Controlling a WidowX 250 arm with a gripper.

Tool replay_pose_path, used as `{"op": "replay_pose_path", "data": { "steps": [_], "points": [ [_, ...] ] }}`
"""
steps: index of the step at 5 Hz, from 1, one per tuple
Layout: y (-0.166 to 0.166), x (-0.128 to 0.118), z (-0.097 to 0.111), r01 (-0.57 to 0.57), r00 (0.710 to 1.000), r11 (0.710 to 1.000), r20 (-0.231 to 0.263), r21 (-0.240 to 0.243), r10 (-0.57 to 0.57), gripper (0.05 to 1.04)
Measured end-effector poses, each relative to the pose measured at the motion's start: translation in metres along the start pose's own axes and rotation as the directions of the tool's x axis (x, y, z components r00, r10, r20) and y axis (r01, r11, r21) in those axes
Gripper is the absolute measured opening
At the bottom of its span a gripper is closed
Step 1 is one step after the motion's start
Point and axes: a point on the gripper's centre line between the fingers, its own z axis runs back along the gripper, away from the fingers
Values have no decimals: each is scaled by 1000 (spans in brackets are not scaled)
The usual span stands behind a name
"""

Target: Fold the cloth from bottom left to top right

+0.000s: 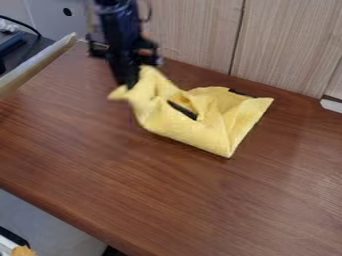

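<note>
In the camera view, the cloth (180,125) is lying partly folded on the tabletop, near the wall side. It is looking soft and yellow, with rumpled folds around its middle and a flatter, creased flap reaching toward the right. One pointed corner is facing the front, and another is pointing right. A dark strip (182,110) is slanting across the middle folds, and a second one (242,93) is lining part of the far edge. At the left end, the fabric is standing up in loose peaks around the tip of the black gripper (127,84), whose jaws are closing on the cloth and holding that end raised.

The tabletop (167,200) is showing smooth, reddish-brown wood with fine streaks of grain. Behind it, pale wood-grained panels (200,30) are standing upright, with a dark seam running between them. A pale, slanting board (37,65) is bordering the left side, and a black cable (25,26) is curving beyond it. A grey floor (60,217) is showing at the lower left.

The cloth is lying well apart from the tabletop's front edge, with brown wood stretching between them and also toward the right. The wall panels are standing closer, just behind the far flap.
</note>
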Motion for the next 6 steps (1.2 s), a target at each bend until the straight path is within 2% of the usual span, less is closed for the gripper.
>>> {"op": "replay_pose_path", "data": {
  "steps": [1,2,3,4,5,6],
  "points": [
    [-44,14,8,113,993,993,18,-19,-113,55],
    [-86,29,11,235,972,971,39,-42,-233,55],
    [-120,30,-8,340,940,939,2,-45,-340,55],
    [-139,26,-37,412,908,910,-62,-39,-414,55],
    [-145,23,-64,440,891,897,-106,-46,-443,55],
    [-144,23,-80,450,885,892,-113,-41,-452,55]
  ]
}}
